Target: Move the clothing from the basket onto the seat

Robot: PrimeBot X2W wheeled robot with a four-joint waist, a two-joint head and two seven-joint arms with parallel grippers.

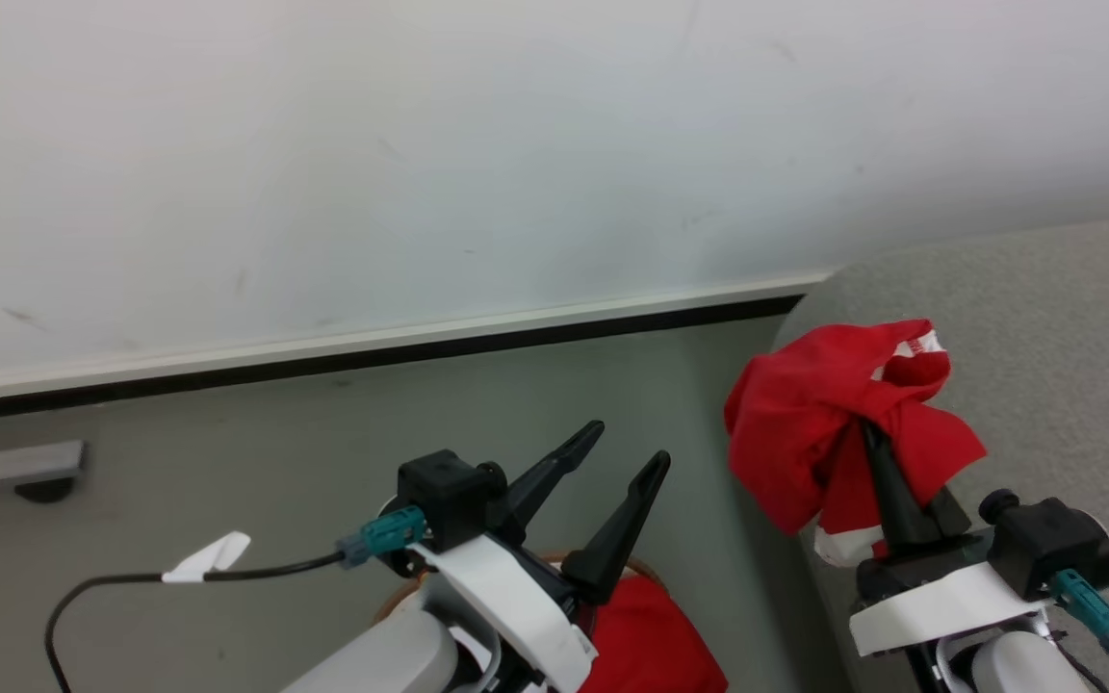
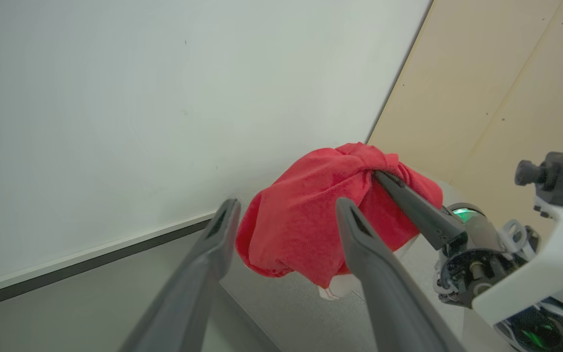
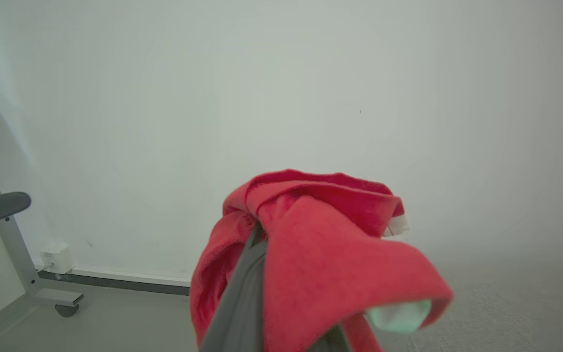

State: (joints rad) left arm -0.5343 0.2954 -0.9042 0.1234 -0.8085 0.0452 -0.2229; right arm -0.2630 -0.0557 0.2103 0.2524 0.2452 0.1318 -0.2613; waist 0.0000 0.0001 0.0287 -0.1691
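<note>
Over the edge of the seat [image 1: 1055,327], one red garment [image 1: 805,423] is held bunched in the closed right gripper [image 1: 870,435] (left gripper [image 1: 627,445] spread wide and empty above the basket [image 1: 649,572], where more clothing [image 1: 651,635] lies), and should be carried further inward before release, lest it slide off.
</note>
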